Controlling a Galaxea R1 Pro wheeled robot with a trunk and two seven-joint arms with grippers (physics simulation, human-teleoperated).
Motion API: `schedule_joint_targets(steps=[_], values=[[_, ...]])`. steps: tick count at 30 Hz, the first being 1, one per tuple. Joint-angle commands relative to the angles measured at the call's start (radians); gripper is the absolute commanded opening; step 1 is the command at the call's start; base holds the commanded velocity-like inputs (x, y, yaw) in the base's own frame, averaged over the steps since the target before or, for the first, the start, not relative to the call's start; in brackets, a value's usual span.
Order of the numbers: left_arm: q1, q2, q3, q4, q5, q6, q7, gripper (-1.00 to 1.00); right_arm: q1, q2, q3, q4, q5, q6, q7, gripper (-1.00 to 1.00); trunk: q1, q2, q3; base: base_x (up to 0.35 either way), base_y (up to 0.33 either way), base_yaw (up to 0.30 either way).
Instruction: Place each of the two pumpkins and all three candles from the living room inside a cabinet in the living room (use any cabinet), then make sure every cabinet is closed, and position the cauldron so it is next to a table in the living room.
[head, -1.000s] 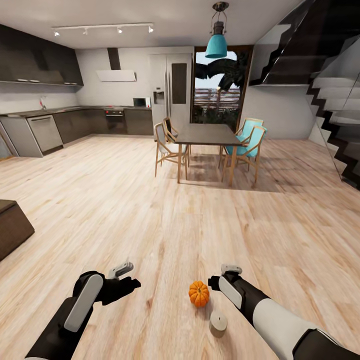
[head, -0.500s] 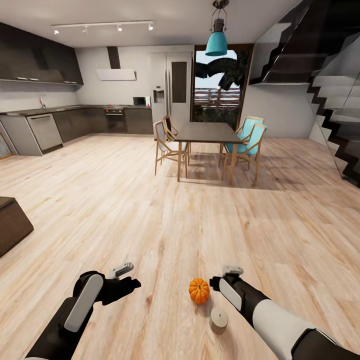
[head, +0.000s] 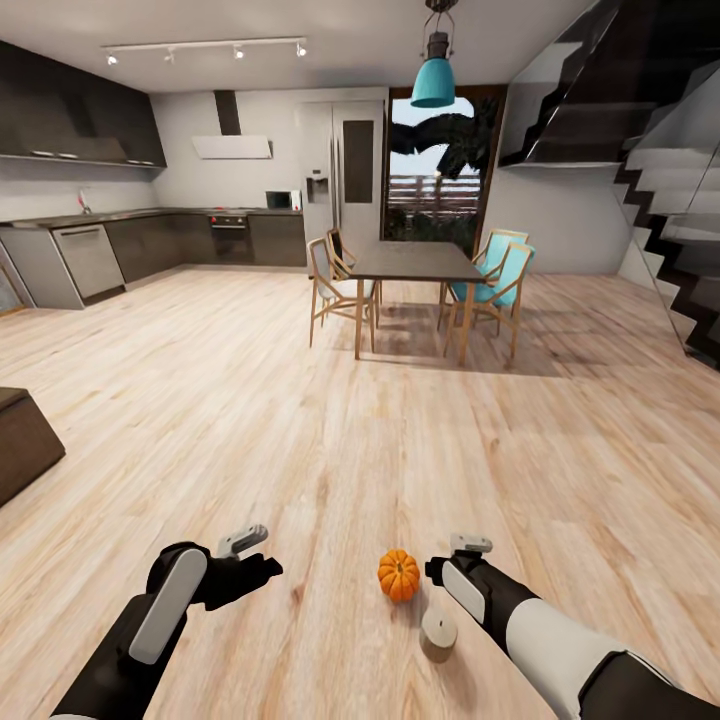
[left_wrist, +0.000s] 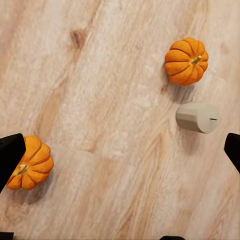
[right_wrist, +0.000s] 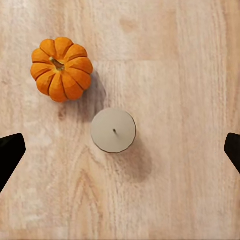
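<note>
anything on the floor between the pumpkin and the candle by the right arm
No, just bare wood floor between the pumpkin and the candle; the right wrist view shows it.

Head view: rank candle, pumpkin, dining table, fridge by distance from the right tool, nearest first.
1. Pumpkin and candle, both on the floor just left of the right tool; too close to call.
2. Dining table, mid-room ahead.
3. Fridge, against the far wall.

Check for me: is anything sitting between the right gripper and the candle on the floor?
Nothing visible does. The candle stands upright on bare wooden floor below the open right gripper; the nearest pumpkin sits apart from it, off to one side.
</note>
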Motion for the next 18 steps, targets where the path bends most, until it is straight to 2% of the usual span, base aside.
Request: schedule_joint_targets(steps=[1,18], values=[[-0.001,0.001,-0.002,0.000,0.010,0.001,0.010,1.00,-0.001,-0.001,0.008,-0.001,-0.007,0.004,-0.007,1.00,0.004,-0.008,-0.004,0.000,0.000,0.000],[-0.001,0.005,-0.003,-0.006,0.007,0.002,0.010,1.00,-0.001,0.001,0.008,-0.002,-0.007,0.003,-0.006,1.00,0.069,-0.127,-0.057,0.000,0.000,0.000]])
